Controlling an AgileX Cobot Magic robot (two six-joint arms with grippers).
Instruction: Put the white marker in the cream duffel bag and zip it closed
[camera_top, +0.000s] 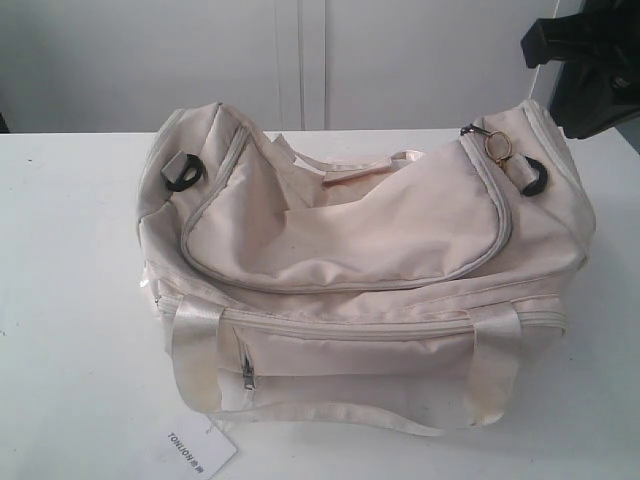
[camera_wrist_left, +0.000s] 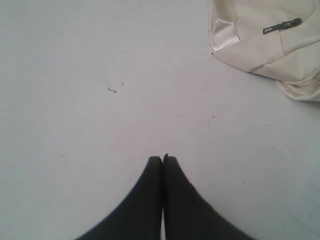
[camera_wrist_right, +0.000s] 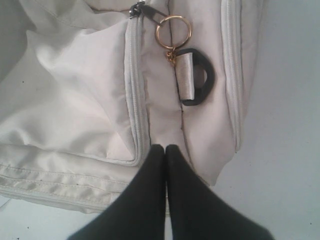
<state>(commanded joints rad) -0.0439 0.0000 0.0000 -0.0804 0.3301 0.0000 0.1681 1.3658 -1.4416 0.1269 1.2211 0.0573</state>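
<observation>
Soft, creased cream cloth with a faint sheen on the large cream duffel bag (camera_top: 360, 240), glossy satin on its pale handle straps (camera_top: 195, 345). Polished gold-coloured metal for the round ring pull (camera_wrist_right: 173, 32), dull grey metal for the small front-pocket zip tab (camera_top: 247, 376), smooth black plastic, apparently, for the D-shaped strap loop (camera_wrist_right: 210, 75). Smooth matt white on the flat tabletop (camera_top: 70, 330), lightly speckled; thin printed white paper for the small tag (camera_top: 200, 452).

Left gripper (camera_wrist_left: 162, 159) and right gripper (camera_wrist_right: 165, 148) both pinched tight, holding nothing — the right arm (camera_top: 588, 62) hangs over the far right corner of the table (camera_top: 70, 300).
</observation>
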